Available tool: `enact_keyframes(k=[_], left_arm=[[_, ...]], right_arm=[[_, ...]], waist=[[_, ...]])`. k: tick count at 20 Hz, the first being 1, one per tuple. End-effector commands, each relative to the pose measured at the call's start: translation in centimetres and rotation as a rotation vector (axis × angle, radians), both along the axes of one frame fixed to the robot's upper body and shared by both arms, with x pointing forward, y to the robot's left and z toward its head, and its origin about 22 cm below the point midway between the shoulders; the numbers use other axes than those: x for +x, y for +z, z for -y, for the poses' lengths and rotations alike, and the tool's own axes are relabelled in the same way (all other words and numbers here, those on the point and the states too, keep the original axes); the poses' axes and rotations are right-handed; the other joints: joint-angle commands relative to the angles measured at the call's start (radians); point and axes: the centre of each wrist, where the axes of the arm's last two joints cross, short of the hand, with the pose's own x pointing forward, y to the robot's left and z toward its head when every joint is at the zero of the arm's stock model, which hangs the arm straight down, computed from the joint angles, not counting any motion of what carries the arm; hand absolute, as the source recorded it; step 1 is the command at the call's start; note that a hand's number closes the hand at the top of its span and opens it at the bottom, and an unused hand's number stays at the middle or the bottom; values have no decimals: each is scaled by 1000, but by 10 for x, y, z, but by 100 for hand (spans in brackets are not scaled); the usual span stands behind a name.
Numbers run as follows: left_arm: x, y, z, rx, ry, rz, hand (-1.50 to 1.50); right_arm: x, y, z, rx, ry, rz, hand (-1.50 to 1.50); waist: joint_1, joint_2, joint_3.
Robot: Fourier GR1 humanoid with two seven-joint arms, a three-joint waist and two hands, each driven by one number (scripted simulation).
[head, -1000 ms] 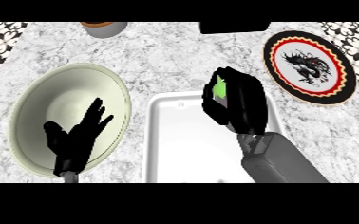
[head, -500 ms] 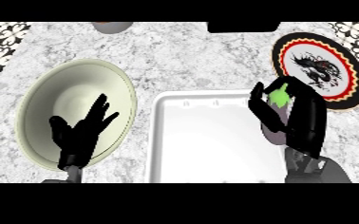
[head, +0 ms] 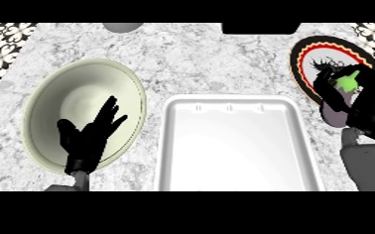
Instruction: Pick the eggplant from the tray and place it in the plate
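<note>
At the left, the left hand [head: 86,138] rests with straight fingers over a pale green bowl [head: 51,89] on the marble surface [head: 190,62]. In the middle sits the white tray [head: 238,144], nothing in it. At the right, the right hand [head: 351,111] curls round the eggplant [head: 341,101], holding it over the black plate with the red rim [head: 307,54]. The eggplant looks light, smooth-skinned and likely slippery, fairly stiff; holding the purple belly seems safer than the green cap.
</note>
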Motion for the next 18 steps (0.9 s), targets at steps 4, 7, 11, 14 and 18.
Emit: enact_keyframes(k=[4,7,11,14,18], left_arm=[[-7,-13,-10,4,-28,-72,0],[-9,-27,-3,25,-33,-66,0],[7,-10,-1,17,-25,-58,0],[10,-4,6,21,-46,-59,0],[3,-10,7,25,-58,-54,0]], right_arm=[[30,-7,81,4,-86,43,150],[51,5,98,12,-68,44,150],[52,-7,128,6,-69,18,150],[54,-9,140,82,-131,-122,150],[42,-12,166,21,-86,-359,-150]], waist=[[26,14,-4],[31,17,-5],[34,18,-4],[54,28,-4],[77,34,-3]])
